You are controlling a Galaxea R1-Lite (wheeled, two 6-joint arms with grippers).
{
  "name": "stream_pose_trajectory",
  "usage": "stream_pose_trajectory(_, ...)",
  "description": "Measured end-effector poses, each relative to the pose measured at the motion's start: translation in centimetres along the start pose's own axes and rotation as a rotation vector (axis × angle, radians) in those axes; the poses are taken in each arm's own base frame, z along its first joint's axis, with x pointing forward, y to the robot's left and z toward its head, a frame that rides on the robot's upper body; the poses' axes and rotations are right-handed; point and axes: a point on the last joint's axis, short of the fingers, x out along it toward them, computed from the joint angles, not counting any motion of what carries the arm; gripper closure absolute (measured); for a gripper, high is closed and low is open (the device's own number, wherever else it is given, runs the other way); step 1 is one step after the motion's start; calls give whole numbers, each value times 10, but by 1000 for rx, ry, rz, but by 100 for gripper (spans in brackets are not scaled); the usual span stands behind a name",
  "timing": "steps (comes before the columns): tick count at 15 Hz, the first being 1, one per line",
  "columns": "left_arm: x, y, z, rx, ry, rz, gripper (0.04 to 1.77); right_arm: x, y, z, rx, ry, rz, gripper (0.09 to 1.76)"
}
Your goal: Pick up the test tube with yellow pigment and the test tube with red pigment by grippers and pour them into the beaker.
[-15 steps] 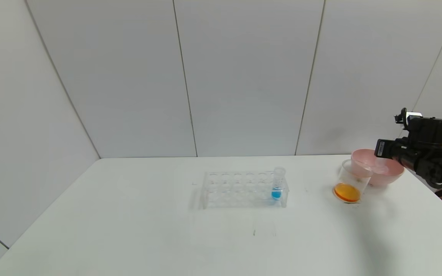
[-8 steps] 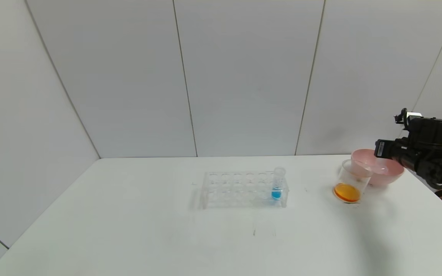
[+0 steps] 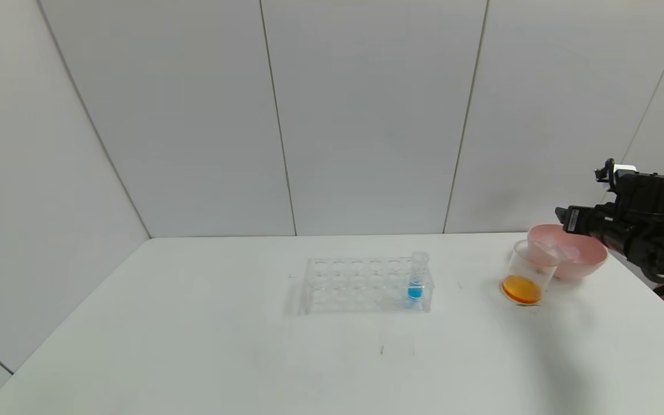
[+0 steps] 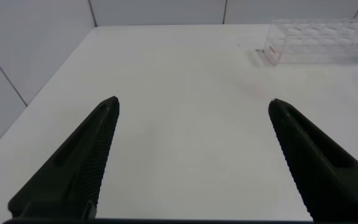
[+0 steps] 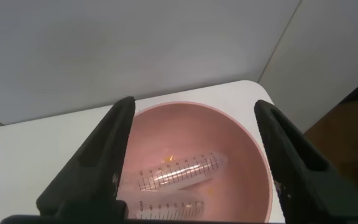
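Right tool (image 5: 194,149) hangs above the pink bowl (image 3: 583,262) at the far right of the white surface (image 3: 193,346), fingers spread wide, holding nothing. In the right wrist view two clear graduated tubes lie on their sides in the bowl's bottom between the spread fingers: one test tube (image 5: 182,171) higher, a second tube (image 5: 166,205) just beside it, partly cut off by the frame edge. A faint orange trace shows near the upper tube; which tube held yellow and which red cannot be told.

Beaker (image 3: 525,274) stands upright on the surface, touching or just in front of the bowl on its left side, with an orange liquid layer (image 3: 520,288) at its base.

Clear tube rack (image 3: 366,285) sits mid-surface, well apart from the beaker. One blue-liquid tube (image 3: 417,276) stands upright in its right end; the other holes look vacant.

Left tool (image 4: 191,109) is out of the head view, parked well above the near left part of the surface, fingers wide apart, nothing between them; the rack shows far off in its view.
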Motion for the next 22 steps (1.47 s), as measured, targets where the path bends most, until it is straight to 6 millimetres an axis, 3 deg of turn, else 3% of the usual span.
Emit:
stream_pose_trajectory(4,0,0,0,0,0,0,9,-27,39,24,-10,-53,89,33)
stream_pose_trajectory(7,0,0,0,0,0,0,9,-63,71,36,-21,-68,144,27)
stream_pose_trajectory(10,0,0,0,0,0,0,9,-108,83,40,-31,-74,204,23)
stream_pose_trajectory(13,0,0,0,0,0,0,9,-161,72,49,-24,-118,238,20)
stream_pose_trajectory(17,0,0,0,0,0,0,9,-242,33,56,-14,-224,236,18)
stream_pose_trajectory(22,0,0,0,0,0,0,9,-341,-24,37,-32,-323,149,16)
